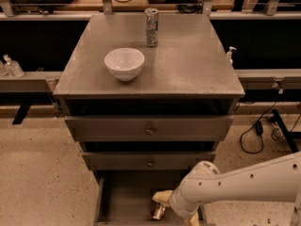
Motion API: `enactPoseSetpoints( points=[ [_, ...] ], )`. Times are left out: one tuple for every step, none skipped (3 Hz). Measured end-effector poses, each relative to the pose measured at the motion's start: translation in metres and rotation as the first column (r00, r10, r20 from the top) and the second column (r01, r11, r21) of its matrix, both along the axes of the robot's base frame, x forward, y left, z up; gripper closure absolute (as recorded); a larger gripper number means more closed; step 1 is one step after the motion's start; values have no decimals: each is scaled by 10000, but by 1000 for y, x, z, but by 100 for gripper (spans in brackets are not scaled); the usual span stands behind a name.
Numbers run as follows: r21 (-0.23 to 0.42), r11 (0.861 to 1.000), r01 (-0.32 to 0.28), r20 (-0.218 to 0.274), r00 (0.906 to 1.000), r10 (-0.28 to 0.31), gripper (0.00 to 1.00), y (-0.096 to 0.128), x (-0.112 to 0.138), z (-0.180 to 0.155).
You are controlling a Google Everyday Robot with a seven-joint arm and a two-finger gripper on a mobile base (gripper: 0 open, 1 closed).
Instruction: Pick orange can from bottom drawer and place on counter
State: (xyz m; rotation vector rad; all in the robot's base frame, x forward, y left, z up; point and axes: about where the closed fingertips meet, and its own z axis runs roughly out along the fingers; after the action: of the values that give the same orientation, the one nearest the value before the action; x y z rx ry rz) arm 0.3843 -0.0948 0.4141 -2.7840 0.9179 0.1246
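The bottom drawer (124, 199) is pulled open below the two upper drawers. The orange can (158, 213) lies on its dark floor near the middle front, with only its copper side showing. My gripper (167, 205) reaches down into the drawer from the right, right at the can and partly covering it. My white arm (244, 182) comes in from the lower right. The counter (188, 65) is the grey top of the cabinet.
A white bowl (124, 63) sits on the left part of the counter. A tall slim silver patterned can (151, 27) stands at the back middle. Cables (256, 131) lie on the floor to the right. A bottle (12, 66) stands on a ledge at left.
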Motion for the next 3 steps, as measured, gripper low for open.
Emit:
enactPoseSetpoints(
  points=[
    [147, 9993, -337, -419, 9985, 343, 0, -1, 14, -24],
    [550, 9748, -2162, -313, 9754, 2181, 0, 11, 44, -78],
    [594, 9646, -2568, -201, 9658, 2584, 0, 11, 43, -78]
  ],
)
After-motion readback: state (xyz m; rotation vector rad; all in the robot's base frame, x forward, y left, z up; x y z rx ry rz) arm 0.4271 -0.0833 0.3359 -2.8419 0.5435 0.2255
